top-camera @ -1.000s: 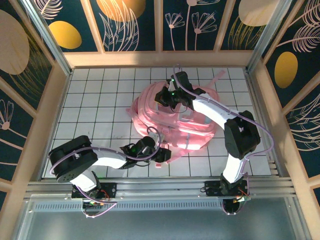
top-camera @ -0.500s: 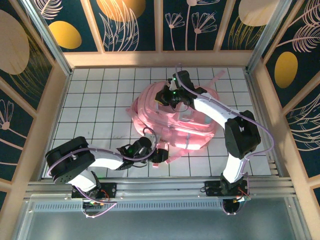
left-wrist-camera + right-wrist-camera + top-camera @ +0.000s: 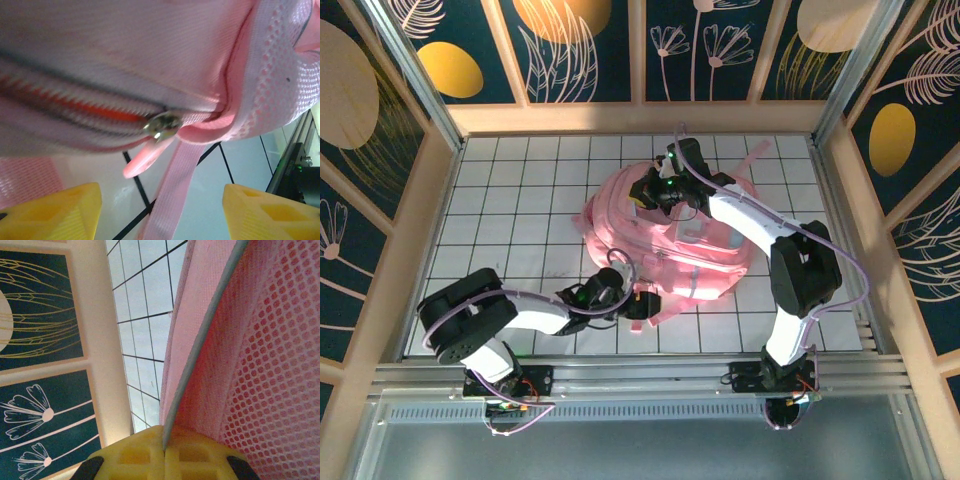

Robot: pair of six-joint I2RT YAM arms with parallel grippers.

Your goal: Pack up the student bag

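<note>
Over the last second the left gripper (image 3: 623, 298) had let its jaws spread and had shifted a little along the near-left edge of the student bag (image 3: 620, 225). In its wrist view the two yellow fingertips (image 3: 55, 210) stood wide apart with nothing pinched between them. The zip slider (image 3: 161, 125) and its pink tab (image 3: 145, 160) hung free just beyond them. The bag's outline had stayed much the same, still bunched, with straps showing by the left gripper. I judged that the pull had been released after a stretch of zipping, so the closing was well along. The dark, orange-lined gap along the zip (image 3: 90, 107) suggested that part of the track was still open.

The right gripper (image 3: 648, 190) was at the bag's far edge, its yellow jaws (image 3: 164, 450) closed tight on a thin grey piping (image 3: 200, 365). This looked like a steadying hold for the other arm.

The bag lay on the white gridded table (image 3: 510, 200), around the middle and a little to the far right. It was soft woven pink cloth with a fine rib, and it slumped instead of holding a shape. Its padding was open-celled mesh (image 3: 280, 390), springy-looking and dotted with holes. A flat webbing strap (image 3: 175, 190) trailed toward the near side. The slider was small, rounded, shiny metal, and the tab a smooth rubbery tongue
</note>
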